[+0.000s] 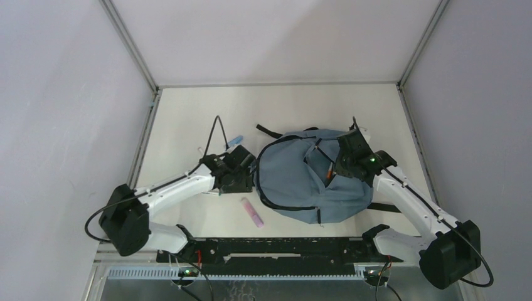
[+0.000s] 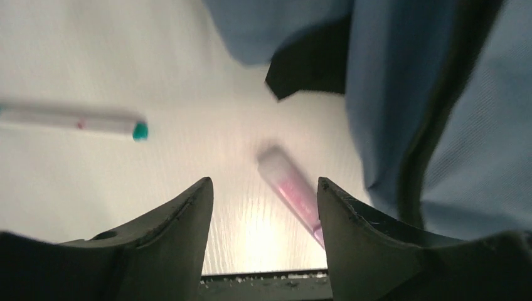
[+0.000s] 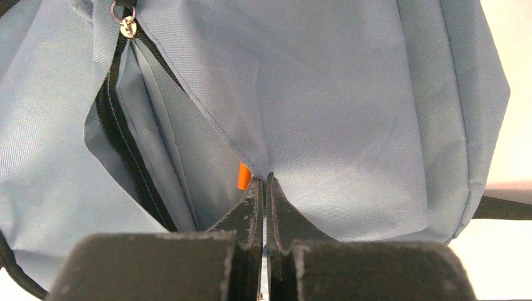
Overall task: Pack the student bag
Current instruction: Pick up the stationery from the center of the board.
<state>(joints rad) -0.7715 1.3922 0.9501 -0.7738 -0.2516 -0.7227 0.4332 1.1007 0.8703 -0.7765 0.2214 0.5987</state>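
The student bag lies on the table; the right gripper, closed tight, pinches the edge of its open pocket, with something orange, maybe a pen, already inside. The left gripper hangs open and empty over the pink pen; the white pen is also not yet packed

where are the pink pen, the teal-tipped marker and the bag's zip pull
pink pen (image 1: pixel 252 212), top view, middle of its barrel
teal-tipped marker (image 2: pixel 70 119), left wrist view, white barrel
zip pull (image 3: pixel 128 26), right wrist view, metal tab
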